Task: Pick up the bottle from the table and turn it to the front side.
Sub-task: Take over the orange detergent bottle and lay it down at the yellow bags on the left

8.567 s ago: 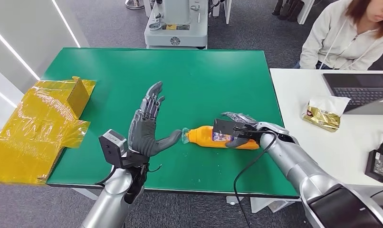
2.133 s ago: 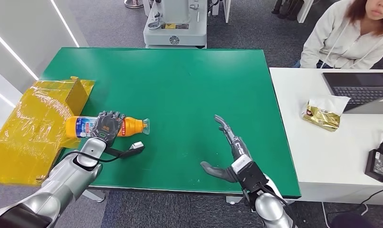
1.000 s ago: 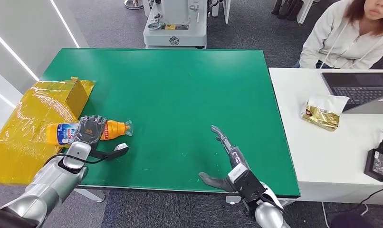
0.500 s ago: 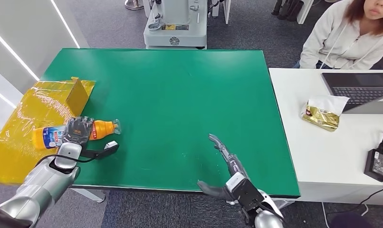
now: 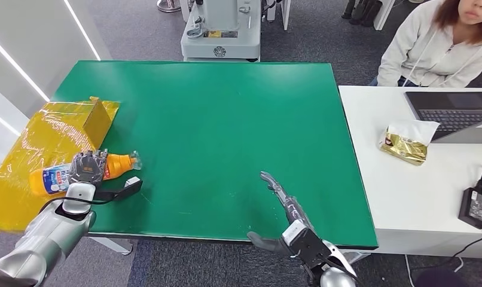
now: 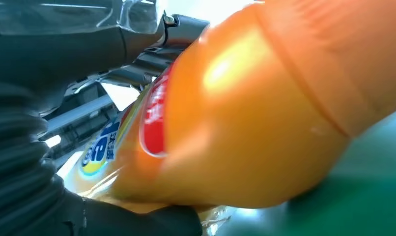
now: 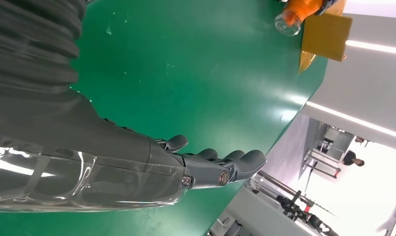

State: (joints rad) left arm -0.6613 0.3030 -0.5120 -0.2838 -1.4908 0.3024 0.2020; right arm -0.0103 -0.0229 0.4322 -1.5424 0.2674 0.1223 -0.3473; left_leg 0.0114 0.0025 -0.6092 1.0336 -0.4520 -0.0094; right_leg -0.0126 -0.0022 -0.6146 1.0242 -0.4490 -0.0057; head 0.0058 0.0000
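Observation:
An orange bottle (image 5: 116,165) with a blue and white label lies sideways at the left edge of the green table (image 5: 226,119), its clear cap pointing right. My left hand (image 5: 87,168) grips it round the middle, over the yellow foil. The left wrist view has the bottle (image 6: 245,113) close up, with dark fingers (image 6: 63,49) round it. My right hand (image 5: 284,210) hangs open at the table's front edge, fingers straight, holding nothing; the right wrist view shows this hand (image 7: 206,164) over the green top and the bottle's cap end (image 7: 294,14) far off.
Crumpled yellow foil with a cardboard box (image 5: 53,149) covers the table's left edge. A white desk (image 5: 430,191) to the right carries a laptop (image 5: 454,113), a gold packet (image 5: 406,146) and a power adapter (image 5: 475,206). A person (image 5: 436,42) sits behind it.
My left hand has taken over the bottle from my right hand and carried it left to over the foil. My right hand has drawn back toward the front edge, now open.

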